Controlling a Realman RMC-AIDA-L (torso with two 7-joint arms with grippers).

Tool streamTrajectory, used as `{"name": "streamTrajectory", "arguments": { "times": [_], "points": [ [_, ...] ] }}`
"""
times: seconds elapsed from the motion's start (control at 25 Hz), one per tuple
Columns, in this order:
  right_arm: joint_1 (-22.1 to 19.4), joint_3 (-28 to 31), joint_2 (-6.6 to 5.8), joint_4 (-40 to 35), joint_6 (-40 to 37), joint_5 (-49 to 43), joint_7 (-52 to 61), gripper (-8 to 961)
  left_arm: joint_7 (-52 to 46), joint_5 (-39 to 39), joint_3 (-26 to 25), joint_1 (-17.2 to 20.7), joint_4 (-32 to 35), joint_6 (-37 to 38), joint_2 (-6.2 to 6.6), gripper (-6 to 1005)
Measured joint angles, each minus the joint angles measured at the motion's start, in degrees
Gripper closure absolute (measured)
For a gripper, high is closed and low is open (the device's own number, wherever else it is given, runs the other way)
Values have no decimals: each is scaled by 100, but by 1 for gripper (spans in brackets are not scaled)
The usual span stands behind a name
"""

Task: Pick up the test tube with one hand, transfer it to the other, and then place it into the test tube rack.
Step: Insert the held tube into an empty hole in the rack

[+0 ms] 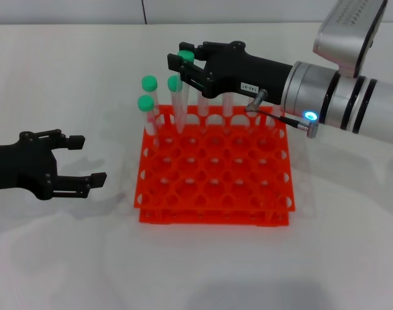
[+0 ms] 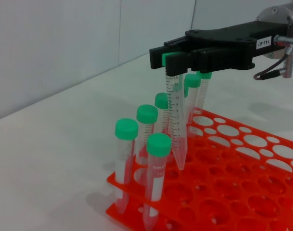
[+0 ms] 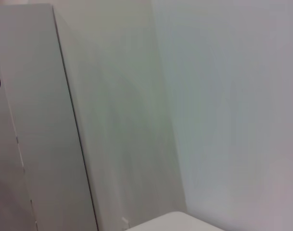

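Right black gripper with white label (image 1: 183,64) clamped on green cap of slim clear plastic test tube (image 2: 176,125). Held upright, tip hanging just above holes of bright orange-red plastic rack (image 1: 215,194) on white counter (image 1: 67,258), likely for straight drop in. Left plain black gripper (image 1: 83,158) wide, holding nothing, parked beside rack. Other green-capped tubes (image 2: 126,163) standing in rack, most holes bare.

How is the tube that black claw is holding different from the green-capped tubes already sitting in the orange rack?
The slim clear green-capped tube hangs gripped at its cap by the right end effector, its tapered tip above the bright orange-red plastic rack; the nearest seated tube stands in a hole, untouched. The held tube sits higher than the seated tube. Both look alike. The left end effector waits open beside the rack.
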Motion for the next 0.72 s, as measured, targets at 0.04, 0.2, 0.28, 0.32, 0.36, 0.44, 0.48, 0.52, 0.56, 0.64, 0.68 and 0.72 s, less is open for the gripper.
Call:
{"name": "streamTrajectory", "arguments": {
  "times": [0.04, 0.2, 0.28, 0.32, 0.36, 0.44, 0.48, 0.52, 0.56, 0.64, 0.68, 0.72],
  "points": [
    [2, -3, 0, 0, 0, 21, -8, 682, 0, 0, 2, -1, 0, -6, 0, 106],
    [3, -79, 0, 10, 3, 217, -162, 682, 0, 0, 14, -9, 0, -28, 0, 106],
    [-11, -148, 0, 32, 5, 423, -312, 682, 1, 0, 17, -21, 0, -28, 0, 105],
    [-21, -183, 0, 46, 5, 510, -382, 682, 1, 0, 18, -25, 0, -27, 0, 105],
    [-29, -228, -1, 59, 6, 617, -464, 682, 1, -1, 18, -28, 0, -24, 0, 105],
    [-36, -309, 0, 74, 7, 751, -584, 682, 1, -1, 14, -34, 0, -20, 0, 105],
    [-36, -348, 0, 81, 7, 797, -635, 682, 1, -1, 12, -37, 0, -19, 0, 105],
    [-37, -379, 0, 91, 7, 830, -678, 682, 1, -1, 11, -40, 0, -18, 0, 105],
    [-38, -396, 0, 97, 7, 842, -698, 682, 1, -1, 12, -45, 0, -20, 0, 105],
    [-38, -434, 0, 109, 7, 878, -731, 682, 1, -1, 18, -50, 0, -25, 0, 105],
    [-36, -463, 0, 116, 7, 902, -753, 682, 1, -1, 20, -52, 0, -28, 0, 105],
    [-30, -497, 0, 121, 7, 949, -794, 682, 1, -1, 21, -54, 0, -29, 0, 105]
  ]
}}
